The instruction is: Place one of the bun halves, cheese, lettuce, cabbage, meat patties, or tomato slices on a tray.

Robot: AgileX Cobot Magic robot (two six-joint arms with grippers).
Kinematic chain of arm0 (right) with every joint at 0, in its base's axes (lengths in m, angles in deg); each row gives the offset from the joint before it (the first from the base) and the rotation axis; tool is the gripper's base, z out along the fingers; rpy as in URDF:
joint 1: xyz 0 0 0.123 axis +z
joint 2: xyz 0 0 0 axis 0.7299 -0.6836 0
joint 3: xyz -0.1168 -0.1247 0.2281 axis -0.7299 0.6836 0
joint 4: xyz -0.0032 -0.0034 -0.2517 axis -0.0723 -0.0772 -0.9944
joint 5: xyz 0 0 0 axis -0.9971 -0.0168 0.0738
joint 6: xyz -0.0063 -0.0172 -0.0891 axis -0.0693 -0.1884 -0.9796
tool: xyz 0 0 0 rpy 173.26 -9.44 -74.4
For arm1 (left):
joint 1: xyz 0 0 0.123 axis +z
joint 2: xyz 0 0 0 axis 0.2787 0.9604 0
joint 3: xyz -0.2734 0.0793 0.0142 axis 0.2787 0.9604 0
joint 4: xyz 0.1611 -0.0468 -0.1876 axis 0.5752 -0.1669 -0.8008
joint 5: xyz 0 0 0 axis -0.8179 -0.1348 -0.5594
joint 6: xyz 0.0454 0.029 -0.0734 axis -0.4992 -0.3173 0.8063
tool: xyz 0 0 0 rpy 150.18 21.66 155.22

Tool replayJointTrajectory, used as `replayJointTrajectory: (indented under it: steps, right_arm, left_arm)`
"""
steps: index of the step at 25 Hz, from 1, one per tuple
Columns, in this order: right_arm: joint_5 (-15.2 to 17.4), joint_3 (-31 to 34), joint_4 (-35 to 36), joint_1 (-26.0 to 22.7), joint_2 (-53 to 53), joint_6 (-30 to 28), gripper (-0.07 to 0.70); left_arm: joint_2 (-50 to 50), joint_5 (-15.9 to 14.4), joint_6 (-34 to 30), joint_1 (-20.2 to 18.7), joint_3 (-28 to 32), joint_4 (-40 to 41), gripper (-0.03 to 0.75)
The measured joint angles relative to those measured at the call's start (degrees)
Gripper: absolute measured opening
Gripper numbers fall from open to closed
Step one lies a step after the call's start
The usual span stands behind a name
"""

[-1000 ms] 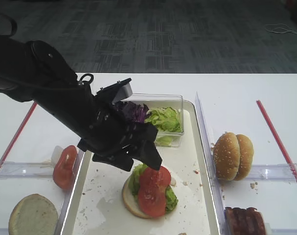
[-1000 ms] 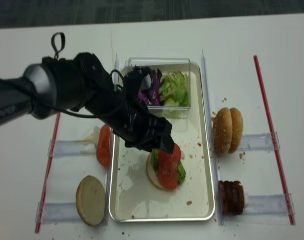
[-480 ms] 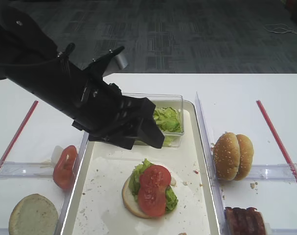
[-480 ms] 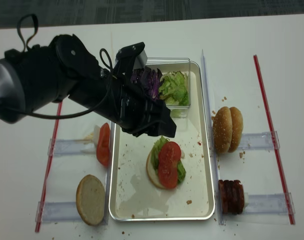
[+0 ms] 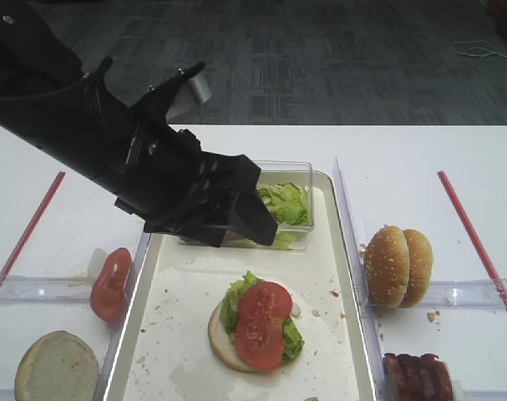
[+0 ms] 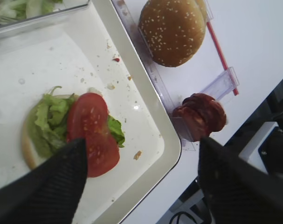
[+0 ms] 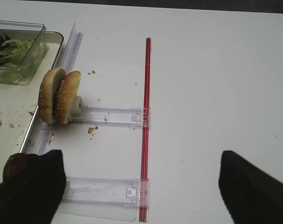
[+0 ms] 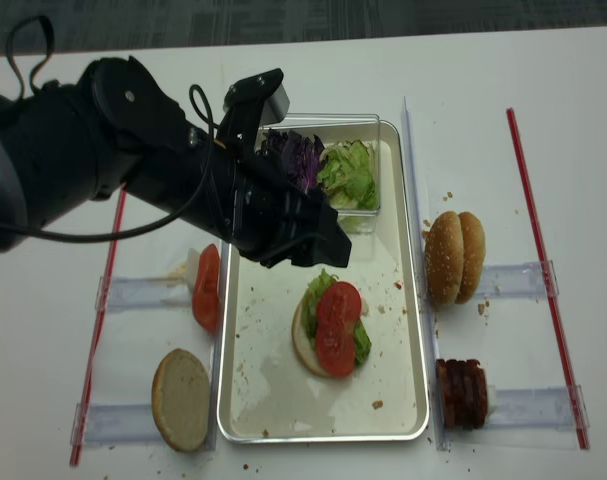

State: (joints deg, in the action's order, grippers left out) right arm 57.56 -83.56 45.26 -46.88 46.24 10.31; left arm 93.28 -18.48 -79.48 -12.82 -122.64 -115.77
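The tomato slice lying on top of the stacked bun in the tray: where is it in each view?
Exterior high: tomato slice, lower centre.
Realsense high, centre, right of the middle.
Left wrist, left of centre.
Right wrist: not in view.
Shared landmark: the upright sesame bun halves right of the tray.

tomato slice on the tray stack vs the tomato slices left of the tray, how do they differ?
Pose: the tomato slice on the tray lies flat, face up; the tomato slices beside the tray stand on edge.
Support: the first rests on lettuce over a bun half inside the tray; the others stand against a clear plastic rail on the table.
Number: one slice alone against what looks like a small upright group.
Shared: both glossy red.
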Motion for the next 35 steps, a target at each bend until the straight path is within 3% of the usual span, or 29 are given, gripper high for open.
replayJointTrajectory:
  steps: [7, 14, 17, 24, 28, 35]
  right_arm:
    - [0.0, 0.0, 0.0, 0.0, 0.0, 0.0, 0.689]
    - [0.1, 0.0, 0.0, 0.0, 0.0, 0.0, 0.689]
    - [0.1, 0.0, 0.0, 0.0, 0.0, 0.0, 0.689]
    - [0.1, 0.0, 0.0, 0.0, 0.0, 0.0, 0.689]
    - [0.1, 0.0, 0.0, 0.0, 0.0, 0.0, 0.689]
    - [0.1, 0.0, 0.0, 0.0, 0.0, 0.0, 0.689]
  left_arm:
    - [0.0, -0.4, 14.0, 0.0, 0.0, 20.4, 0.497]
    - [0.0, -4.4, 28.2, 0.0, 0.0, 41.5, 0.497]
    - [0.0, -6.0, 30.8, 0.0, 0.0, 45.6, 0.497]
    - [0.0, -6.5, 34.4, 0.2, 0.0, 47.2, 0.497]
    - [0.0, -6.5, 35.1, 4.8, 0.0, 47.4, 0.497]
    - [0.0, -8.3, 35.1, 19.6, 0.0, 50.0, 0.497]
